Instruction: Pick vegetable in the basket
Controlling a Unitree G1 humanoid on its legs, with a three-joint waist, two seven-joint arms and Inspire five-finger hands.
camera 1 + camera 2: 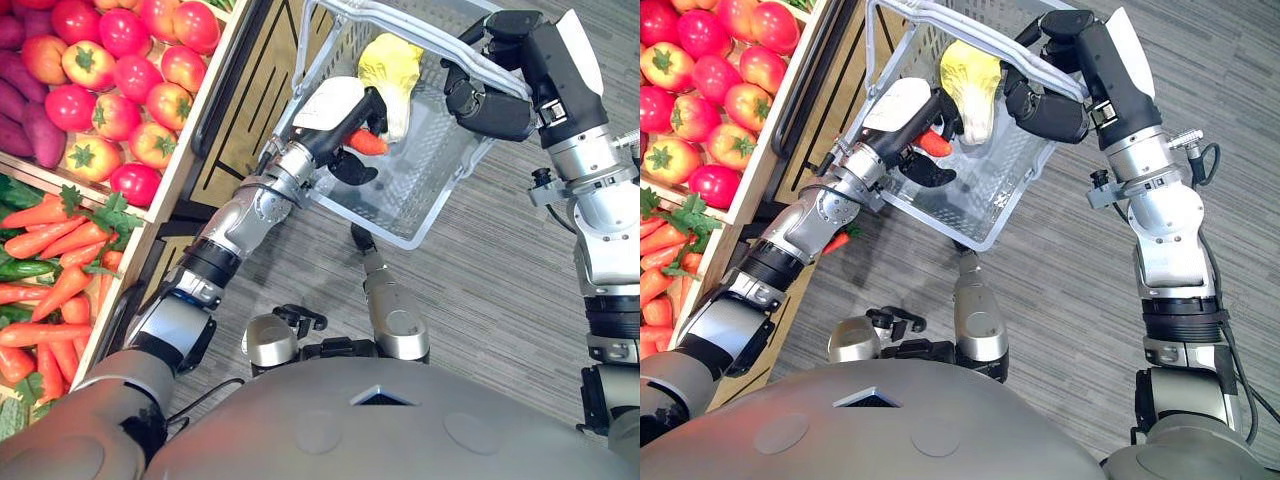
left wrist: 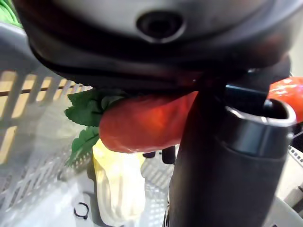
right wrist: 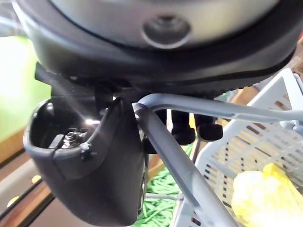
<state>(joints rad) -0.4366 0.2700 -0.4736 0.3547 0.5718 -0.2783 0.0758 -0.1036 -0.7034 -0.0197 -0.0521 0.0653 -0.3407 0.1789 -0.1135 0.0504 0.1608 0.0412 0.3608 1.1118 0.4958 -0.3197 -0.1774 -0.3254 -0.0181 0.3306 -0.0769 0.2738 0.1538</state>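
My left hand [image 1: 335,120] reaches over the near rim of the white plastic basket [image 1: 420,215] and is shut on an orange carrot [image 1: 367,142] with green leaves [image 2: 87,111], held inside the basket above its floor. In the left wrist view the carrot [image 2: 142,125] lies across the palm behind the thumb [image 2: 222,161]. A pale yellow cabbage [image 1: 390,75] lies in the basket's far part. My right hand [image 1: 490,95] is shut on the basket's grey handle [image 3: 189,177] and holds the basket tilted in the air.
A produce shelf stands at the left, with red tomatoes [image 1: 120,75], purple sweet potatoes [image 1: 25,110], more carrots [image 1: 50,280] and cucumbers [image 1: 25,268]. Its wooden edge [image 1: 200,110] runs close beside the basket. Grey carpet [image 1: 500,290] lies below.
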